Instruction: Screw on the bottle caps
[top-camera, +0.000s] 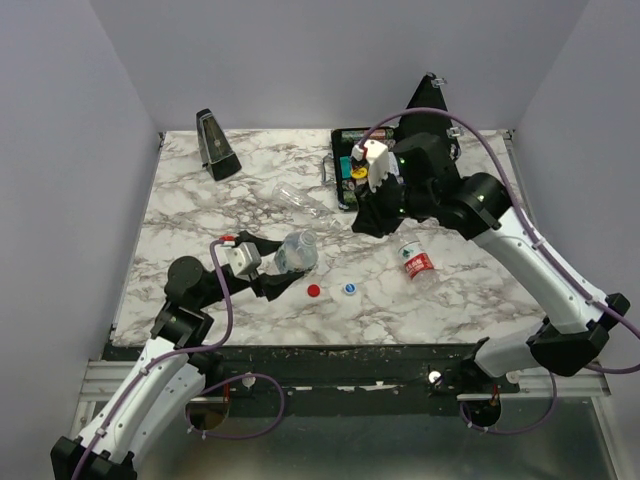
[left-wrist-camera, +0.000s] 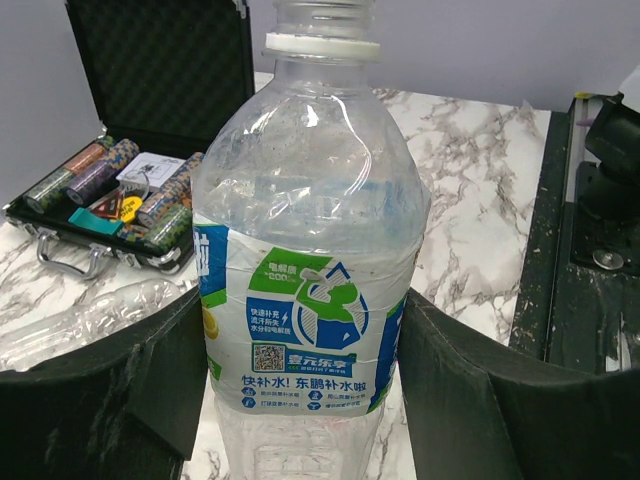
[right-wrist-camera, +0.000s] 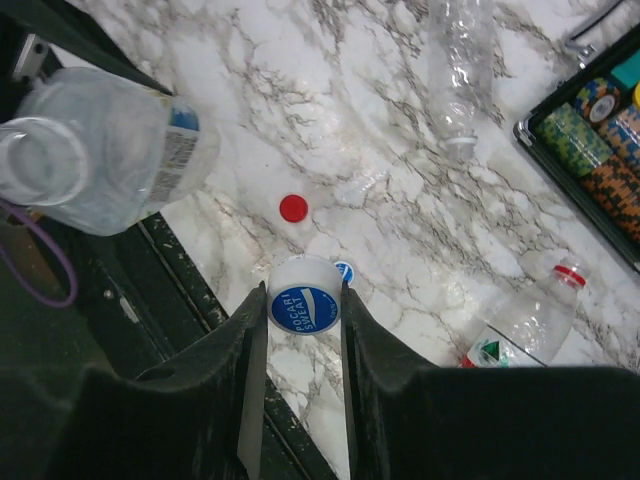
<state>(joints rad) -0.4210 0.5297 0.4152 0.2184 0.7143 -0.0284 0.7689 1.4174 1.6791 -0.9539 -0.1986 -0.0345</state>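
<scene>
My left gripper (top-camera: 272, 281) is shut on an uncapped clear bottle with a blue-green label (left-wrist-camera: 310, 290), held above the table's front left; it shows in the top view (top-camera: 297, 250) and the right wrist view (right-wrist-camera: 95, 150). My right gripper (right-wrist-camera: 300, 300) is shut on a white cap with a blue top (right-wrist-camera: 304, 295), raised over the table; in the top view the gripper (top-camera: 366, 222) hides it. A red cap (top-camera: 314, 291) and a second blue cap (top-camera: 349, 289) lie on the marble, also in the right wrist view: red cap (right-wrist-camera: 292, 208), blue cap (right-wrist-camera: 345, 271).
A red-labelled bottle (top-camera: 416, 265) lies at right. A crushed clear bottle (top-camera: 300, 200) lies mid-table. An open black case of poker chips (top-camera: 350, 165) stands at the back, a black metronome (top-camera: 216, 145) at back left.
</scene>
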